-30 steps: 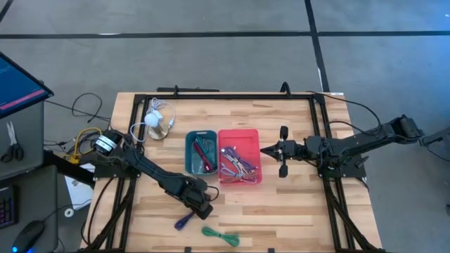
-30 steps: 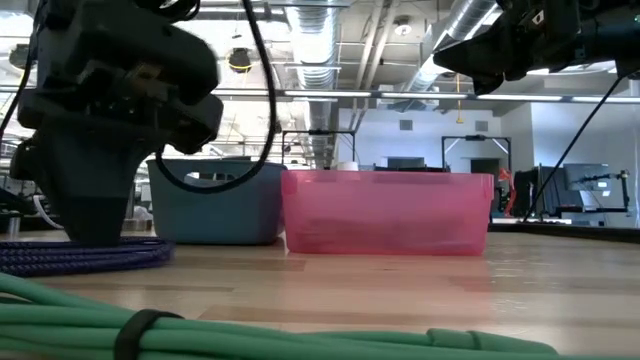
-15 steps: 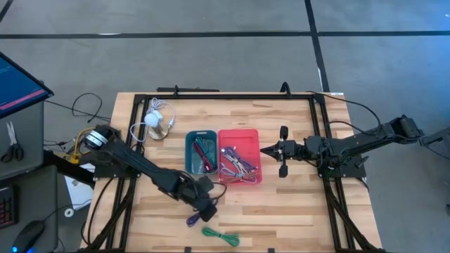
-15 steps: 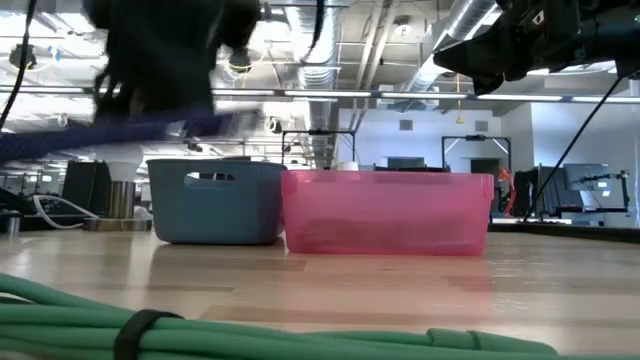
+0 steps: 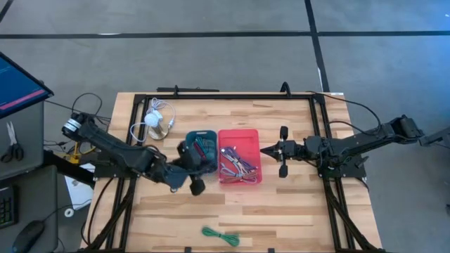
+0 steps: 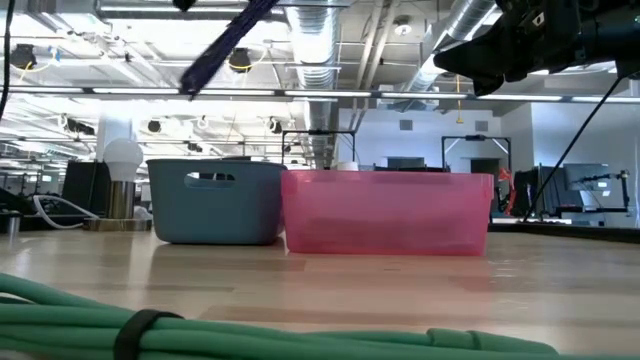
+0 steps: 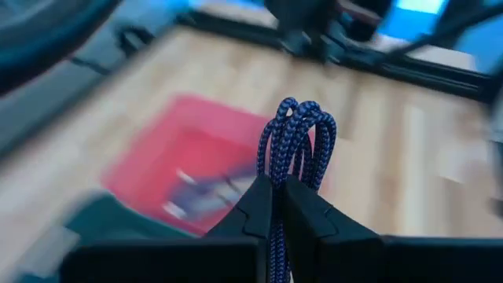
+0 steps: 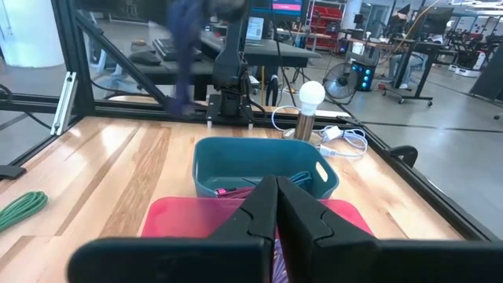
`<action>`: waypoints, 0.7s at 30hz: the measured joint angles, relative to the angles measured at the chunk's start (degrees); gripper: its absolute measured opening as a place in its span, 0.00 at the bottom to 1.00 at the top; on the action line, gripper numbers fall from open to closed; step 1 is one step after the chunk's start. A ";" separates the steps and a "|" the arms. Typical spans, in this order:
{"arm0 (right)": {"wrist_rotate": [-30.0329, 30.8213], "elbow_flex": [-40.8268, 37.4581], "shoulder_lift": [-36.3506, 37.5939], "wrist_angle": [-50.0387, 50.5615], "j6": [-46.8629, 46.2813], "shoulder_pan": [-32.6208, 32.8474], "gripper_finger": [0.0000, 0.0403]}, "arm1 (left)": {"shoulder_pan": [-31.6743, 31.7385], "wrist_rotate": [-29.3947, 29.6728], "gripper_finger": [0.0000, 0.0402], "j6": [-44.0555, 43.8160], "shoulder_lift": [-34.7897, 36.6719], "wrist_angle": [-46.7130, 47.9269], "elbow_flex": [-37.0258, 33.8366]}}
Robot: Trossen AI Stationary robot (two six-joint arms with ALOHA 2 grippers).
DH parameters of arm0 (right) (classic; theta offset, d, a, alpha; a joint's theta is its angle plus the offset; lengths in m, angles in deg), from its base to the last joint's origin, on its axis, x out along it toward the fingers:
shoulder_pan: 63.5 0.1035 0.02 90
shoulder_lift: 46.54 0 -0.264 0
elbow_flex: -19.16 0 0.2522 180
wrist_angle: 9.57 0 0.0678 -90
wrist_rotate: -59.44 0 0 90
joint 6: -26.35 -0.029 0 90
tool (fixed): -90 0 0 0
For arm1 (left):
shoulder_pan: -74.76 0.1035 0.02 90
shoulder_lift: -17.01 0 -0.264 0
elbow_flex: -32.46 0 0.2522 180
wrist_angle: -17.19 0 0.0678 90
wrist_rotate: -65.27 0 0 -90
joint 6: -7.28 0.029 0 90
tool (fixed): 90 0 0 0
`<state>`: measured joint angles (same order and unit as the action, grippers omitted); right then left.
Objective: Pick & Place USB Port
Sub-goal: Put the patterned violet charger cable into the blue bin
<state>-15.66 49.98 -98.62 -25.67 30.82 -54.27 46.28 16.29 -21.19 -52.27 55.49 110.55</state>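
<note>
While our left gripper (image 7: 277, 206) pinches the coiled blue cable (image 7: 295, 141) above the teal bin (image 5: 200, 152), we should centre over that bin and lower before letting go; our right gripper (image 8: 277, 206) waits closed, beside the red bin (image 5: 239, 156).

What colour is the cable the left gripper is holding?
Dark blue, with a braided weave. The cable shows best in the left wrist view, pinched in the left gripper.
</note>
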 joint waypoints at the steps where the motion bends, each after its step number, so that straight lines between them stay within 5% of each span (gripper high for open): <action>1: 0.00 0.00 0.00 0.00 0.02 0.00 0.01 | 0.50 1.90 0.03 2.30 0.61 -0.01 0.00; 10: 0.00 0.00 0.00 -0.04 0.00 0.00 0.01 | 10.70 3.90 0.03 10.43 1.95 -0.21 -1.50; 21: 0.01 0.00 -0.02 1.01 0.02 0.00 0.01 | 22.04 -2.27 0.03 1.97 1.95 -7.19 -12.59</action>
<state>-15.66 49.98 -98.64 -24.67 30.84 -54.27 68.31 14.02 -19.22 -50.32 48.30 97.96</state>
